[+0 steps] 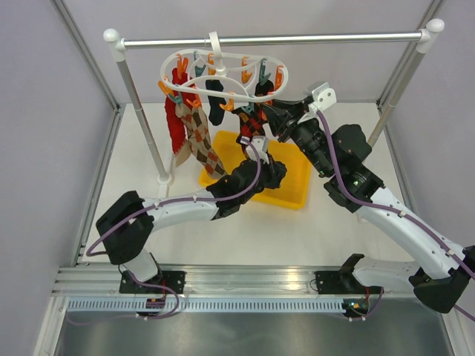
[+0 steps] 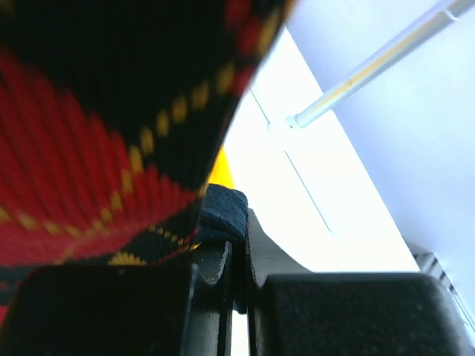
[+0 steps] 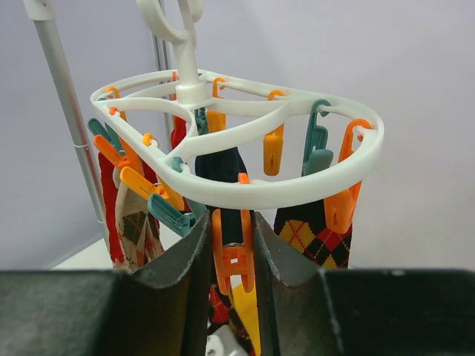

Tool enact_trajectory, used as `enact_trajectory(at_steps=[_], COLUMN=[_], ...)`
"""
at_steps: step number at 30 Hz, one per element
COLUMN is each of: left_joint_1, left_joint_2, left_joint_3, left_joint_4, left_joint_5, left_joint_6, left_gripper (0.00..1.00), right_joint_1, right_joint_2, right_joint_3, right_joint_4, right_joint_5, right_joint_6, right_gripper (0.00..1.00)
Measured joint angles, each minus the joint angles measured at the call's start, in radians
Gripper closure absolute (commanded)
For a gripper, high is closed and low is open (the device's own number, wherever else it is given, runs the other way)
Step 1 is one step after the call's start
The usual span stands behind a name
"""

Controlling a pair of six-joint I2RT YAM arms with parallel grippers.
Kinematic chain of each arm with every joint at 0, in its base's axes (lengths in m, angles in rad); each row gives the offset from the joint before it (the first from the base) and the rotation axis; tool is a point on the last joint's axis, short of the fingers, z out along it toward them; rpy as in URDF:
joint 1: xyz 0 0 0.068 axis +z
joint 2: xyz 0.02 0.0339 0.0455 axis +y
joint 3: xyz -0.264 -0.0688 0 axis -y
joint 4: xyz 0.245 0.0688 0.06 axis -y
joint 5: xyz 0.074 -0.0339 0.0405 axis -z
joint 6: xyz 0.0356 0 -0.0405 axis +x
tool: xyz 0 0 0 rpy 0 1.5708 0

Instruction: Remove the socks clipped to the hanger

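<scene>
The right claw pinches an orange peg on the hanger's near rim, toward the tabletop's far edge, seemingly to spring it, while the left claw, below, holds an already freed sock over the yellow bin.

The left arm stretches low and forward, and the left gripper is just under the hanger, its jaws pressed together on the dark tip of a sock. The right arm reaches up beside the hanger with the wrist level. The right gripper has its jaws closed on an orange peg at the hanger's rim.
</scene>
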Motion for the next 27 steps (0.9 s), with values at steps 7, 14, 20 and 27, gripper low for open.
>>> enact_trajectory(at_steps=[7,14,20,27], left_joint_1=[0.056,0.092,0.09,0.064], left_joint_2=[0.128,0.213,0.216,0.161], left_joint_3=[0.148,0.242,0.232,0.096], left_joint_4=[-0.05,-0.107,-0.103,-0.06], left_joint_5=[0.019,0.068,0.12,0.168], left_joint_6=[-0.008,-0.023,-0.02,0.008], left_gripper=[0.86,0.39,0.31,0.32], right_joint_1=[0.0,0.0,0.0,0.0], right_joint_2=[0.0,0.001,0.009,0.015], right_joint_3=[0.0,0.0,0.0,0.0], right_joint_4=[0.0,-0.001,-0.001,-0.006], right_joint_5=[0.0,0.0,0.0,0.0], right_joint_6=[0.001,0.002,0.001,0.002], right_gripper=[0.99,0.98,0.98,0.98])
